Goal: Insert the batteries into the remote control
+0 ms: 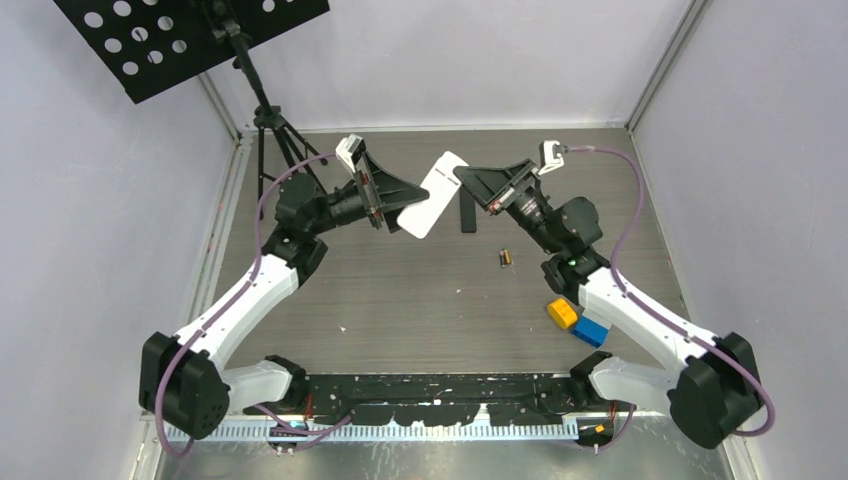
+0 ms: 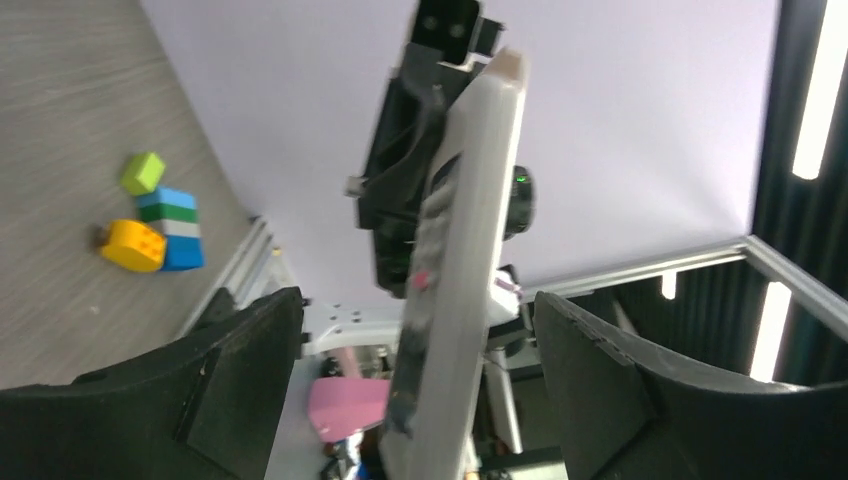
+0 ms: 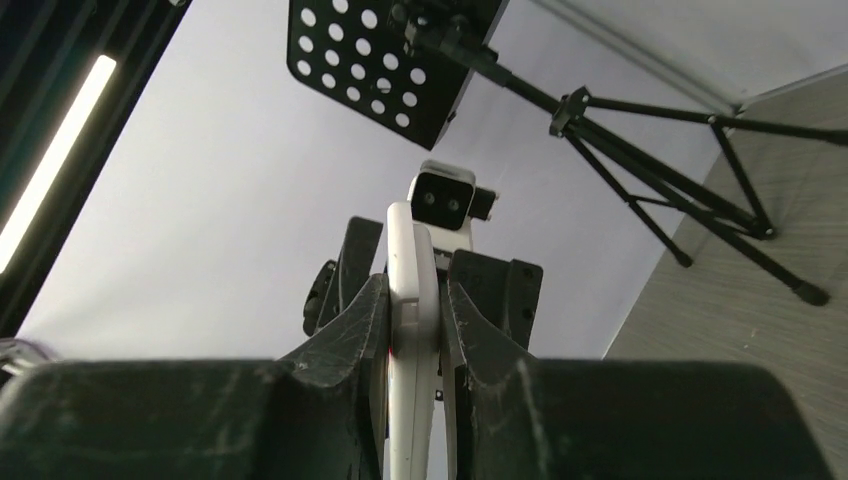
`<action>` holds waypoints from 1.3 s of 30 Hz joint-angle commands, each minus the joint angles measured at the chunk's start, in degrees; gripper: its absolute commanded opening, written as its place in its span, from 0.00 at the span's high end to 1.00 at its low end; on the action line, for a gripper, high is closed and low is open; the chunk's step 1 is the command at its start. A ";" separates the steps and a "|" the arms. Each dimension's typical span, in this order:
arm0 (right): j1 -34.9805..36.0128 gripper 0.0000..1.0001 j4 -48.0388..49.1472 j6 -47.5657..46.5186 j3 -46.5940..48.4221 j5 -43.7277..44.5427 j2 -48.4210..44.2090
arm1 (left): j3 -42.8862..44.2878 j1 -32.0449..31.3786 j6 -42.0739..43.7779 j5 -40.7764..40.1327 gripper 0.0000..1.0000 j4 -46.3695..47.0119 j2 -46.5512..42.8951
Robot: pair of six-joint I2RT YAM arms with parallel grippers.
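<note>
The white remote control [image 1: 432,195] is held in the air above the table's far middle, tilted. My right gripper [image 1: 472,182] is shut on its upper end; in the right wrist view both fingers press the remote's [image 3: 412,300] flat faces. My left gripper [image 1: 392,208] is open around the lower end; in the left wrist view the remote [image 2: 455,270] stands between the spread fingers [image 2: 240,380] with a gap on each side. Two gold-and-black batteries lie on the table below the right gripper. Other batteries are not in view.
A black strip [image 1: 467,212] lies on the table under the remote. Yellow [image 1: 562,313] and blue [image 1: 590,330] toy blocks sit by the right arm, and a green block [image 2: 143,172] shows in the left wrist view. A music stand on a tripod [image 1: 262,110] stands at the far left.
</note>
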 commanded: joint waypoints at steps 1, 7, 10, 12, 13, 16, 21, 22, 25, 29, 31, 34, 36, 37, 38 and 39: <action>0.27 1.00 -7.20 -3.87 -0.53 10.25 -5.12 | 2.06 0.20 16.29 -0.24 0.13 -13.90 -2.99; 0.27 1.00 -6.49 0.41 -1.48 13.51 -4.97 | -1.67 0.20 11.01 -0.17 0.15 -4.50 -1.58; 0.37 1.00 -6.44 2.02 -1.32 13.18 -3.32 | -2.24 0.20 8.68 -0.38 0.19 -0.36 -0.50; 0.42 1.00 -6.34 2.51 -1.28 12.22 -2.47 | -1.92 0.20 8.59 -0.41 0.24 -0.23 -0.09; 0.48 1.00 -6.48 2.75 -1.34 11.98 -2.23 | -1.74 0.20 8.52 -0.23 0.26 -0.27 0.05; 0.61 0.99 -6.68 2.92 -1.83 11.56 -1.96 | -1.27 0.20 8.57 0.14 0.38 -1.22 0.18; 0.79 1.00 -7.22 2.51 -3.04 11.11 -2.04 | -1.23 0.20 9.79 0.21 0.58 -3.53 -0.15; 0.86 1.00 -7.15 2.32 -3.11 10.74 -1.91 | -1.31 0.20 10.20 0.22 0.63 -4.14 -0.05; 0.97 0.99 -7.48 1.45 -4.26 10.11 -1.60 | -1.16 0.20 12.18 0.76 0.88 -7.27 -0.09; 0.97 0.99 -9.26 0.54 -7.40 9.99 -1.80 | -1.22 0.20 16.95 0.77 1.00 -16.04 -0.37; 0.97 0.99 -9.65 0.86 -9.75 9.87 -1.60 | -1.61 0.20 19.63 0.09 1.00 -21.30 -0.47; 0.97 0.94 -9.81 3.30 -13.82 10.05 -0.80 | -2.82 0.20 22.85 -1.65 1.00 -28.47 -0.42; 0.97 0.88 -9.77 6.20 -16.83 11.01 -0.01 | -4.59 0.20 23.17 -2.22 1.00 -30.78 0.05; 0.97 0.83 -9.52 7.56 -18.28 11.39 0.64 | -5.59 0.20 23.12 -2.34 1.00 -31.03 0.31; 0.97 0.80 -9.29 8.44 -19.33 11.55 1.23 | -6.52 0.20 23.24 -2.59 1.00 -31.30 0.67; 0.97 0.77 -9.40 8.95 -20.20 11.54 1.94 | -7.30 0.20 23.65 -2.83 1.00 -31.89 1.05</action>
